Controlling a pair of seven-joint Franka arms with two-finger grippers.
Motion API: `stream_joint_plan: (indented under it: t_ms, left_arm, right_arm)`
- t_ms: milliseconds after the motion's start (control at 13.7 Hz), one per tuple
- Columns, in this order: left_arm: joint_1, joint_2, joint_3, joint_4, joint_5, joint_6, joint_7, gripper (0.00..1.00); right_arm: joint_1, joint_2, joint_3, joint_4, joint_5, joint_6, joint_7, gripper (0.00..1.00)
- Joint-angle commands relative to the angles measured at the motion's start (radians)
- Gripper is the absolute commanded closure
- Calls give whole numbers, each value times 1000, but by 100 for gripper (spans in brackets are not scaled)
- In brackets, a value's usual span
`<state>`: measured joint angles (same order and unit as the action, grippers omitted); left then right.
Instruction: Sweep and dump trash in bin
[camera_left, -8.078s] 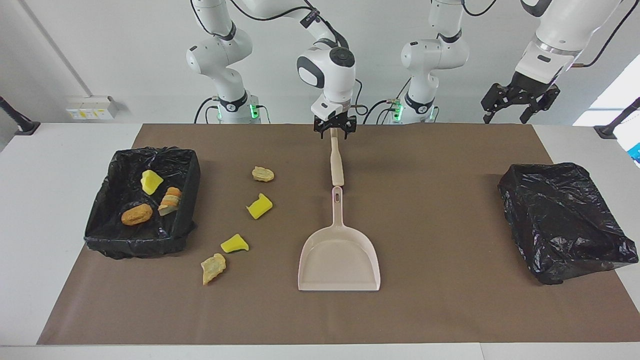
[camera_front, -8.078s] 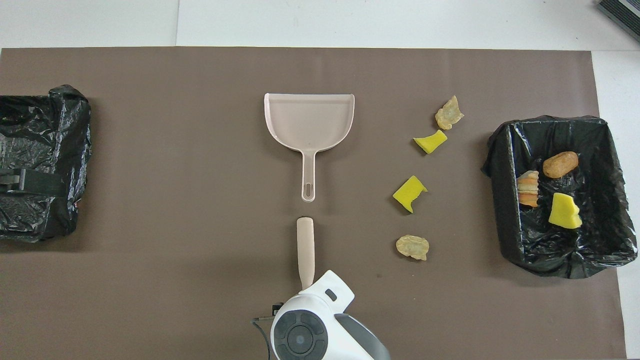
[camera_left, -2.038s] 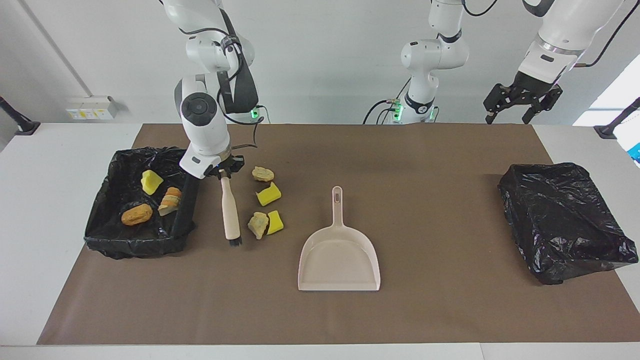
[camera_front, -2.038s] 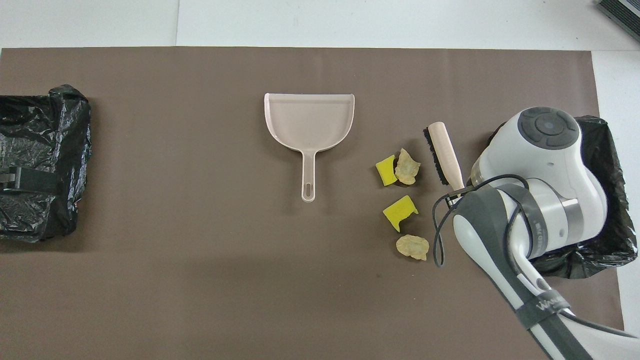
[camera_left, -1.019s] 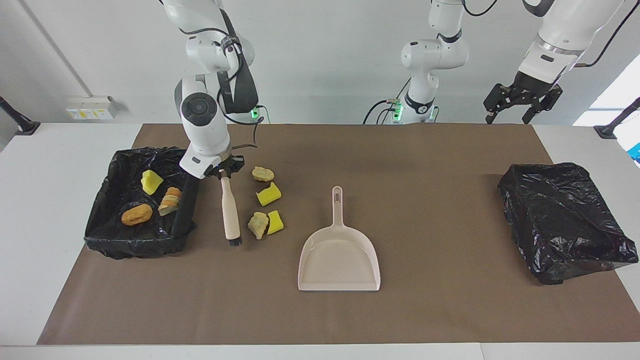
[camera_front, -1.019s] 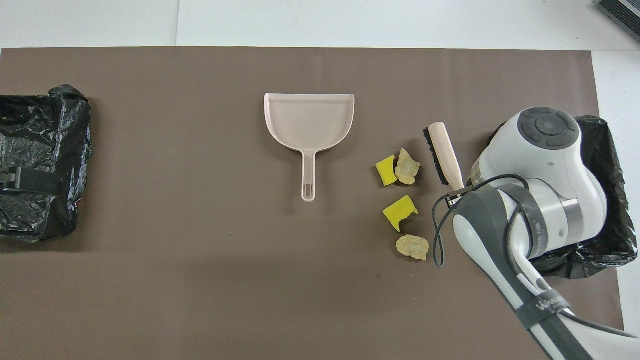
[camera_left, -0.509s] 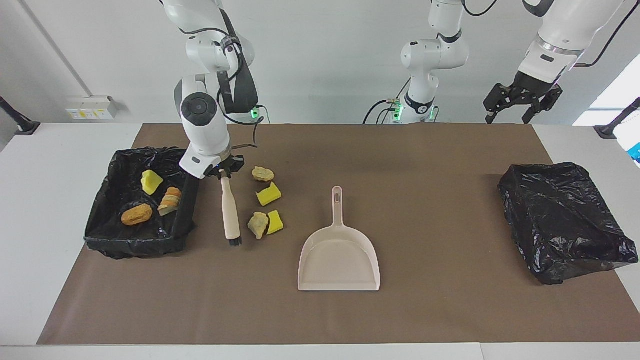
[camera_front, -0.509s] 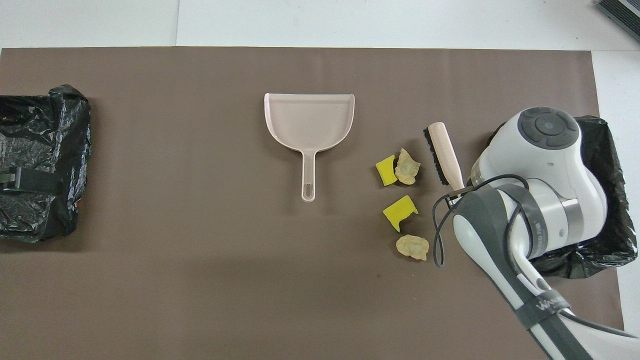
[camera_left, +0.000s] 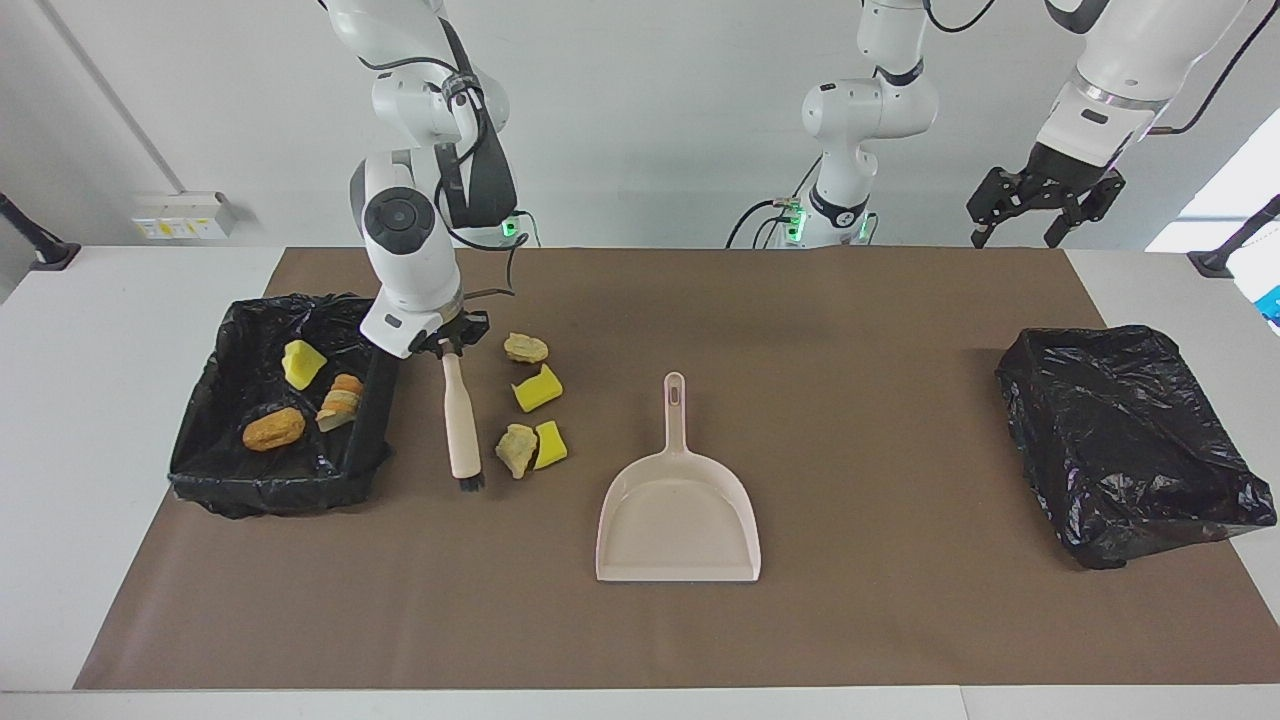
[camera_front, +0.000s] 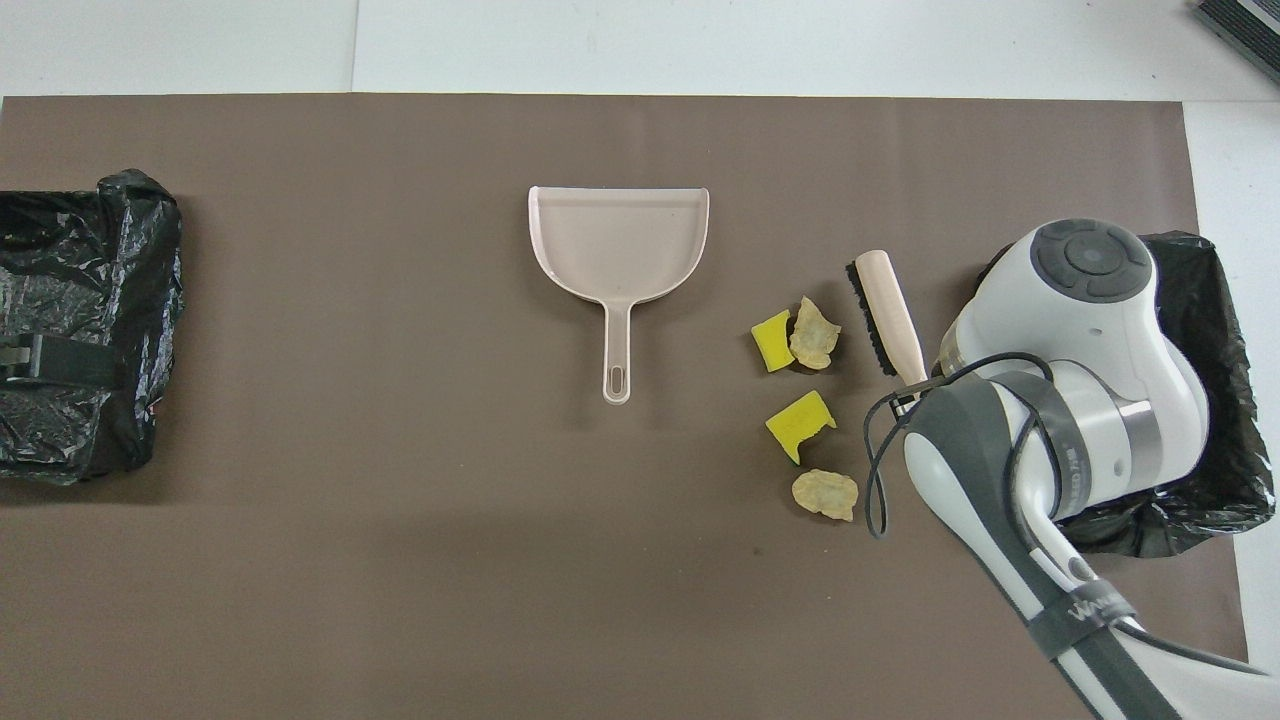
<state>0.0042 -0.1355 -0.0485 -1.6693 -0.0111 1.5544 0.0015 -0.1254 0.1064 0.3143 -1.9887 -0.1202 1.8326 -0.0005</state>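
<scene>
Right gripper (camera_left: 452, 346) clamped on brush (camera_left: 461, 420); left gripper (camera_left: 1040, 205) waits, fingers open, holding nothing. Keep bristles flat, push scraps (camera_left: 530, 445) toward dustpan (camera_left: 678, 520).

From overhead, the big white right arm (camera_front: 1080, 370) covers most of the black bin (camera_front: 1215, 330) at its end of the table, so the scraps inside cannot be seen there. The other black bin (camera_front: 80, 330) is cut off by the picture's edge.
</scene>
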Motion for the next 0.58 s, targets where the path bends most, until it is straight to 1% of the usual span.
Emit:
stream_joint_plan:
  t_ms: [0,218,364,437,509]
  left_arm:
    - [-10,-3,9,2,10,7,0,0]
    - [-12,-6,7,-6,7,15,-17,0]
    - [-26,7,7,-7,-21,35,-15,0]
    - [-29,25,-1,-13,-36,67,-17,0]
    - [-64,54,-2,-27,-64,128,-18,0]
  right_arm:
    - [-16,-42,6,-70,28,65,10,100]
    - [-14,-45,6,-119,40,97,22,100]
    - [-13,-45,6,-125,66,117,19,100]
    - [-10,-47,6,-125,68,117,20,100]
    - [-8,-45,6,-125,68,117,20,100]
